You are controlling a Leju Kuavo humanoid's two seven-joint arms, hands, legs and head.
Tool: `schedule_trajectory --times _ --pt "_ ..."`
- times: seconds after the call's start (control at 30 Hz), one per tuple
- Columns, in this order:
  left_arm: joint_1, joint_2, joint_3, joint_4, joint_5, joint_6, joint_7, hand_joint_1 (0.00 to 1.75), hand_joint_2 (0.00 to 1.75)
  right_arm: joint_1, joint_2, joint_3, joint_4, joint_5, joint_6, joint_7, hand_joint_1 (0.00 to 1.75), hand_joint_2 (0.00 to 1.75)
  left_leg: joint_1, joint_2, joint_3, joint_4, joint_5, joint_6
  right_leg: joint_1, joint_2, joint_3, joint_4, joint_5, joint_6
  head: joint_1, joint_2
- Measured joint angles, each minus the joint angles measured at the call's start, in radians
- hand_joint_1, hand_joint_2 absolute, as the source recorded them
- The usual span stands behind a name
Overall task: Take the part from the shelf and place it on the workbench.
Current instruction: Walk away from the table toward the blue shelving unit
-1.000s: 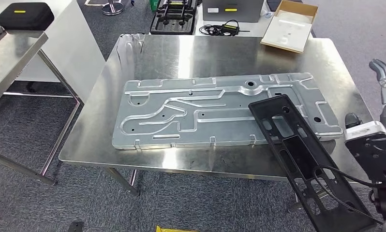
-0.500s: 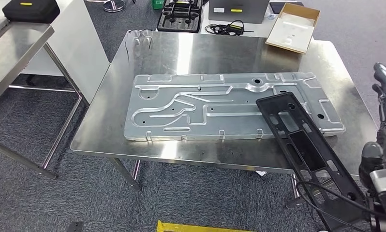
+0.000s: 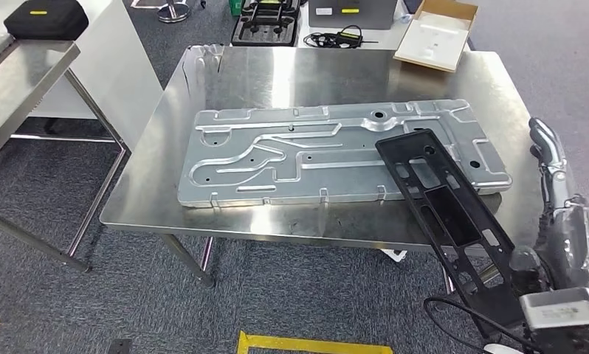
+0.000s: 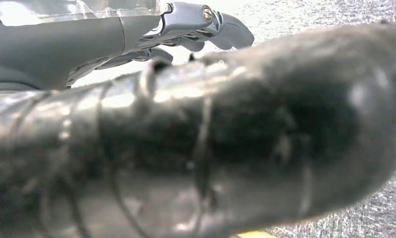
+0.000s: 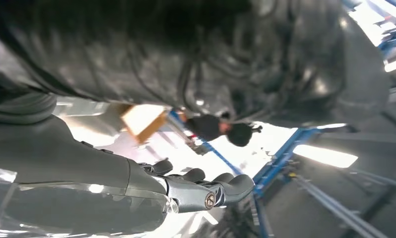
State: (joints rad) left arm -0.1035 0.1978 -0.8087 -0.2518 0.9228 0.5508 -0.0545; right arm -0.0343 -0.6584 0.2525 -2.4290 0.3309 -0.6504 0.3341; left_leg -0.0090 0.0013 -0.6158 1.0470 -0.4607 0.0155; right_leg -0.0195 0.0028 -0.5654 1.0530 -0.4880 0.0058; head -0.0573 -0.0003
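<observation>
Since before, right hand (image 3: 561,221) carries black part (image 3: 443,214) over workbench (image 3: 277,81); fingers seemingly extended, grip unclear.

My right robot hand (image 3: 561,221) sits at the head view's right edge, its grip hidden behind my own wrist housing, so whether it holds the black part (image 3: 446,214) cannot be told there. The part's near end runs beneath that housing, and its far end covers part of the stamped metal panel (image 3: 291,158) on the desk (image 3: 166,199). In my left wrist view, a blurred dark bulk (image 4: 226,148) hides most of my left robot hand (image 4: 196,22), its grasp unreadable. In my right wrist view, a similar dark mass (image 5: 186,54) blocks the scene; a distant dark figure (image 5: 221,130) is too small to make out.
</observation>
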Motion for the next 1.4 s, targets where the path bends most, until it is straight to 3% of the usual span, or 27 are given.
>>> schedule_trajectory --times 0.1,0.13,0.23,0.3,0.37,0.43,0.5,0.57,0.6,0.63,0.67,0.73,0.8,0.93,1.0,1.07,1.1,1.13,1.17,1.23,1.3,1.4 --pt "0.001 -0.002 0.000 0.000 0.014 0.008 0.000 0.00 0.00 0.001 0.022 0.063 0.002 0.077 -0.002 0.116 0.00 0.00 0.010 -0.001 -0.073 0.200 -0.123 -0.026 -0.003 -0.004 -0.034 -0.005 0.031 -0.023 -0.003 0.000" --pt "0.001 -0.003 0.000 0.000 0.018 0.012 0.001 0.00 0.00 0.002 0.026 0.076 0.004 0.083 -0.010 0.144 0.00 0.00 0.012 -0.001 -0.072 0.228 -0.137 -0.028 -0.002 -0.004 -0.044 -0.005 0.038 -0.022 -0.003 0.000" --pt "-0.001 -0.004 0.000 0.000 0.025 0.019 0.005 0.00 0.00 0.005 0.036 0.088 0.009 0.093 -0.030 0.187 0.00 0.00 0.010 -0.002 0.048 0.041 -0.067 -0.017 -0.002 -0.004 -0.052 -0.005 0.049 -0.013 -0.003 0.000" --pt "-0.002 -0.004 0.000 0.000 0.027 0.023 0.007 0.00 0.00 0.008 0.046 0.091 0.011 0.121 -0.036 0.205 0.00 0.00 0.004 -0.003 0.085 -0.031 -0.051 -0.007 -0.001 -0.004 -0.053 -0.006 0.056 -0.003 -0.002 0.000" --pt "-0.001 -0.004 0.000 0.000 0.028 0.026 0.007 0.00 0.00 0.014 0.061 0.094 0.012 0.152 -0.039 0.209 0.00 0.00 0.001 -0.003 0.082 -0.038 -0.044 0.003 -0.001 -0.005 -0.053 -0.011 0.064 0.011 -0.002 0.000" --pt "-0.001 -0.006 0.000 0.000 0.028 0.027 0.008 0.00 0.00 0.023 0.078 0.095 0.012 0.179 -0.040 0.195 0.00 0.00 0.005 0.001 0.082 -0.049 -0.029 0.018 -0.001 -0.004 -0.058 0.001 0.051 0.020 -0.001 0.000" --pt "-0.002 -0.007 0.000 0.000 0.028 0.027 0.008 0.00 0.00 0.033 0.095 0.095 0.012 0.202 -0.041 0.170 0.00 0.00 0.007 0.005 0.077 -0.056 -0.015 0.032 -0.001 -0.003 -0.089 0.081 -0.013 0.022 0.000 0.000" --pt "-0.001 -0.009 0.000 0.000 0.028 0.027 0.008 0.00 0.00 0.044 0.112 0.095 0.012 0.214 -0.042 0.152 0.00 0.00 0.004 0.006 0.063 -0.052 -0.007 0.038 0.000 -0.003 -0.133 0.204 -0.084 0.025 0.000 0.000" --pt "0.000 -0.010 0.000 0.000 0.028 0.027 0.008 0.00 0.00 0.048 0.119 0.095 0.012 0.214 -0.042 0.146 0.00 0.00 0.003 0.007 0.055 -0.049 -0.005 0.038 0.000 -0.003 -0.142 0.241 -0.098 0.026 0.000 0.000" --pt "0.000 -0.011 0.000 0.000 0.028 0.027 0.008 0.00 0.00 0.051 0.126 0.095 0.012 0.210 -0.042 0.141 0.00 0.00 0.002 0.007 0.049 -0.045 -0.003 0.037 0.000 -0.003 -0.133 0.243 -0.093 0.027 0.000 0.000" --pt "0.001 -0.012 0.000 0.000 0.028 0.027 0.008 0.00 0.00 0.052 0.133 0.095 0.012 0.205 -0.042 0.134 0.00 0.00 0.002 0.006 0.042 -0.040 -0.001 0.036 0.000 -0.004 -0.106 0.208 -0.072 0.026 0.000 0.000" --pt "0.001 -0.013 0.000 0.000 0.027 0.026 0.007 0.00 0.00 0.052 0.144 0.095 0.010 0.197 -0.042 0.112 0.00 0.00 0.000 0.006 0.032 -0.027 -0.001 0.032 0.002 -0.004 -0.027 0.082 -0.026 0.021 0.000 0.000" --pt "0.000 -0.014 0.000 0.000 0.027 0.023 0.006 0.00 0.00 0.054 0.154 0.095 0.006 0.193 -0.043 0.082 0.00 0.00 -0.004 0.006 0.023 -0.016 0.000 0.024 0.005 -0.003 0.011 0.006 -0.009 0.012 -0.001 0.000" --pt "0.001 -0.015 0.000 0.000 0.026 0.018 0.002 0.00 0.00 0.058 0.176 0.094 0.000 0.159 -0.044 0.028 0.00 0.00 -0.002 0.004 0.009 -0.002 -0.004 -0.001 0.004 -0.003 0.002 -0.008 0.007 -0.013 -0.002 0.000" --pt "0.001 -0.015 0.000 0.000 0.027 0.018 0.001 0.00 0.00 0.059 0.186 0.094 -0.001 0.142 -0.044 0.016 0.00 0.00 0.003 0.003 -0.021 0.068 -0.061 -0.015 0.000 -0.004 -0.007 -0.012 0.019 -0.025 -0.005 0.000" --pt "0.002 -0.016 0.000 0.000 0.027 0.018 0.000 0.00 0.00 0.061 0.194 0.093 -0.002 0.134 -0.044 0.011 0.00 0.00 0.010 0.002 -0.064 0.186 -0.133 -0.026 0.000 -0.005 -0.021 -0.012 0.028 -0.029 -0.008 0.000" --pt "0.002 -0.017 0.000 0.000 0.028 0.017 0.000 0.00 0.00 0.063 0.197 0.092 -0.002 0.136 -0.044 0.011 0.00 0.00 0.013 0.003 -0.076 0.228 -0.151 -0.030 0.000 -0.004 -0.029 -0.011 0.033 -0.028 -0.007 0.000" --pt "0.003 -0.017 0.000 0.000 0.028 0.017 0.000 0.00 0.00 0.065 0.200 0.091 -0.002 0.138 -0.044 0.014 0.00 0.00 0.015 0.003 -0.072 0.238 -0.151 -0.032 0.000 -0.004 -0.035 -0.011 0.037 -0.026 -0.008 0.000" --pt "0.003 -0.017 0.000 0.000 0.028 0.017 0.000 0.00 0.00 0.067 0.202 0.090 -0.002 0.142 -0.044 0.019 0.00 0.00 0.016 0.003 -0.049 0.210 -0.134 -0.033 -0.001 -0.004 -0.040 -0.010 0.041 -0.024 -0.008 0.000" --pt "0.001 -0.017 0.000 0.000 0.029 0.017 0.000 0.00 0.00 0.069 0.204 0.088 -0.003 0.151 -0.044 0.028 0.00 0.00 0.018 0.002 0.034 0.077 -0.084 -0.029 -0.002 -0.004 -0.046 -0.009 0.048 -0.017 -0.008 0.000" --pt "0.000 -0.017 0.000 0.000 0.030 0.016 0.000 0.00 0.00 0.069 0.205 0.087 -0.003 0.159 -0.044 0.035 0.00 0.00 0.014 0.001 0.088 -0.021 -0.057 -0.020 0.000 -0.004 -0.049 -0.008 0.055 -0.006 -0.007 0.000" --pt "0.001 -0.017 0.000 0.000 0.031 0.015 0.000 0.00 0.00 0.069 0.205 0.087 -0.004 0.165 -0.045 0.040 0.00 0.00 0.010 0.000 0.087 -0.037 -0.043 -0.001 -0.001 -0.004 -0.051 -0.011 0.066 0.014 -0.006 0.000"
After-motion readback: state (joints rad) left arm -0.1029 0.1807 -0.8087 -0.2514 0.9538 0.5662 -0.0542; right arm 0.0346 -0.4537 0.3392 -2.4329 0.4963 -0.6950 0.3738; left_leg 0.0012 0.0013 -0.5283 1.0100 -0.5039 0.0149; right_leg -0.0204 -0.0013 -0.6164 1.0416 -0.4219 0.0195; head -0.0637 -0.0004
